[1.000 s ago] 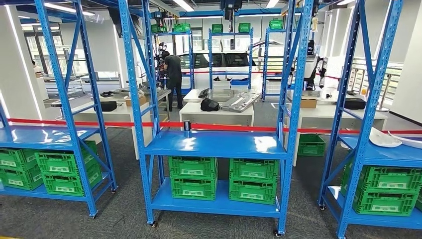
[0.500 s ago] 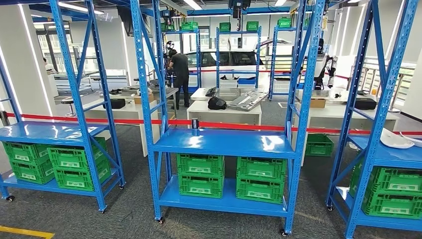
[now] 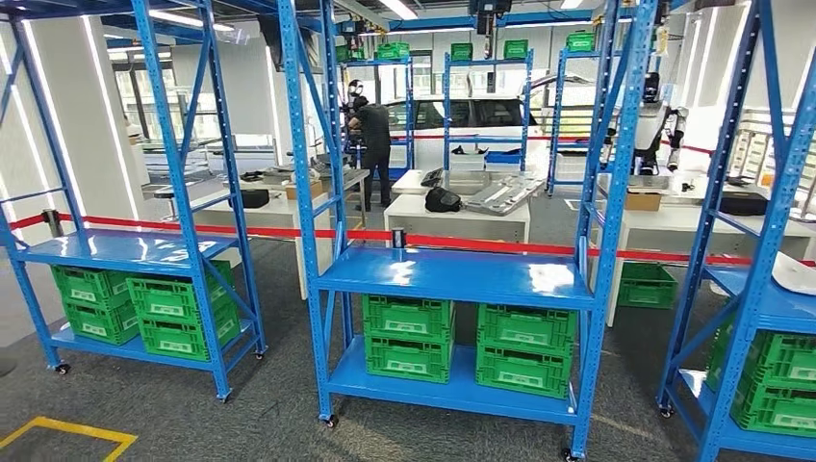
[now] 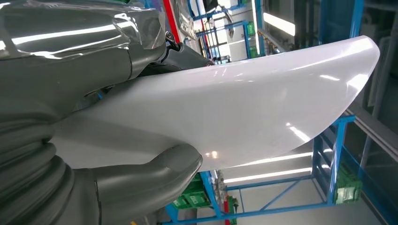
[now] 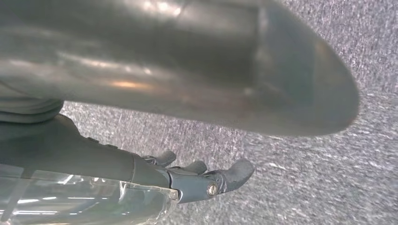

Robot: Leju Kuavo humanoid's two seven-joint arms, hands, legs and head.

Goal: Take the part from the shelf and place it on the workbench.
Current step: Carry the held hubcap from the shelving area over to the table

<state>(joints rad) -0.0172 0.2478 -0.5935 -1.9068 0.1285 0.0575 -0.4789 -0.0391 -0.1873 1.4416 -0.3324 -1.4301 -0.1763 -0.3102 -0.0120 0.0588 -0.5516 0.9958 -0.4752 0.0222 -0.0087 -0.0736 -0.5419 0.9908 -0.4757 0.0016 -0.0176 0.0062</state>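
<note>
1. Part (image 4: 244,103), a glossy white curved panel, is gripped by the left hand (image 4: 94,154) in the left wrist view, thumb (image 4: 155,173) pressed on its lower face.
2. Right wrist view: the right hand (image 5: 155,178) hangs above grey carpet (image 5: 328,187), fingers (image 5: 234,171) loosely extended, holding nothing.
3. Head view: a blue shelf (image 3: 462,274) stands ahead, with green crates (image 3: 409,337) on its lower level.

my left hand (image 4: 94,154) is grey with a ribbed cover, and the part (image 4: 244,103) it holds is glossy white. my right hand (image 5: 197,180) has dark grey fingers over speckled grey carpet (image 5: 328,178). ahead, the shelf racks (image 3: 452,274) are bright blue, the crates (image 3: 409,337) green with white labels, the barrier tape (image 3: 462,243) red, and a yellow line (image 3: 72,430) marks the floor.
</note>
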